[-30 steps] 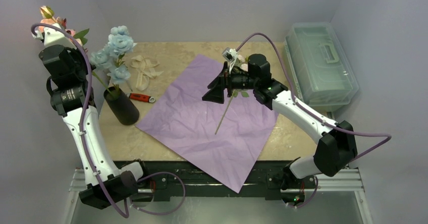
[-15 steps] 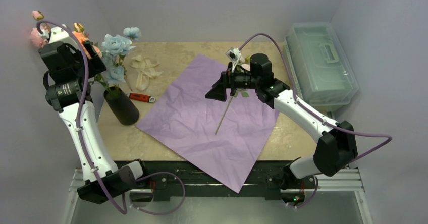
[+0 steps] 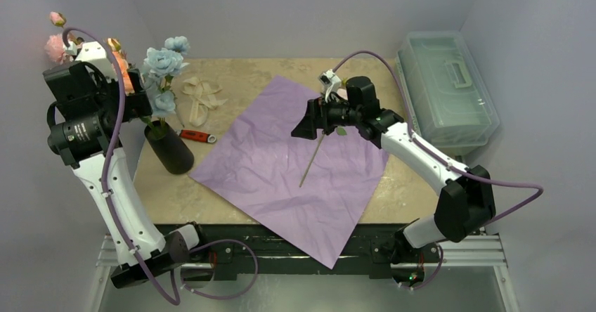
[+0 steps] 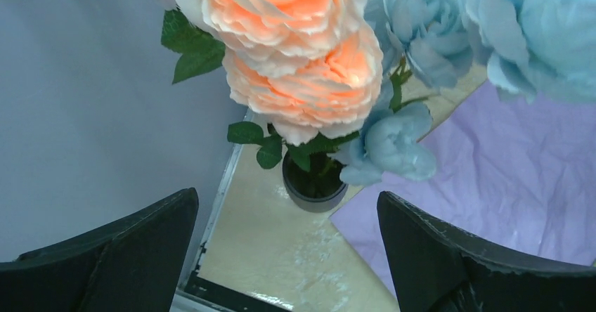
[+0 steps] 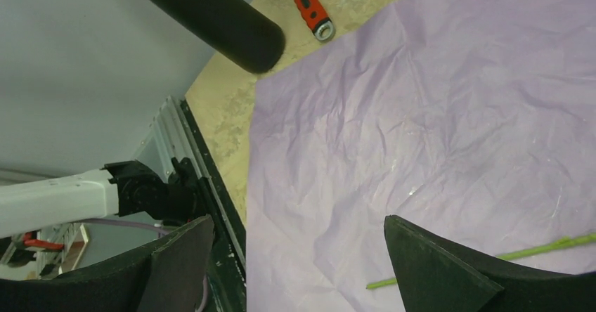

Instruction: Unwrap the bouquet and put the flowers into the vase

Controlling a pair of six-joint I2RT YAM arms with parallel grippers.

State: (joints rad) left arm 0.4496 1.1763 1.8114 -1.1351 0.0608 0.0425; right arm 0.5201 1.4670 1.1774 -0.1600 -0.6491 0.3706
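The dark vase (image 3: 169,150) stands at the table's left with pale-blue flowers (image 3: 164,62) in it. In the left wrist view peach roses (image 4: 302,59) and blue blooms (image 4: 393,143) lean over the vase mouth (image 4: 314,189), their leaves reaching into it. My left gripper (image 3: 139,105) hangs open above the vase, nothing between its fingers (image 4: 105,256). The bouquet's lilac paper (image 3: 281,164) lies spread flat. One green stem (image 3: 312,161) rests on it, its bloom hidden under my open right gripper (image 3: 306,125). The stem's end (image 5: 492,259) shows beside the right finger (image 5: 457,270).
A cream ribbon (image 3: 200,94) and a red-handled tool (image 3: 197,135) lie behind the vase. A clear lidded box (image 3: 446,87) stands at the far right. A grey wall runs close along the left of the vase. The paper's front corner overhangs the table's near edge.
My left gripper opened and let go of the pink and peach flowers, which now stand free in the vase. The left gripper drew back toward the near edge. The right gripper edged slightly right.
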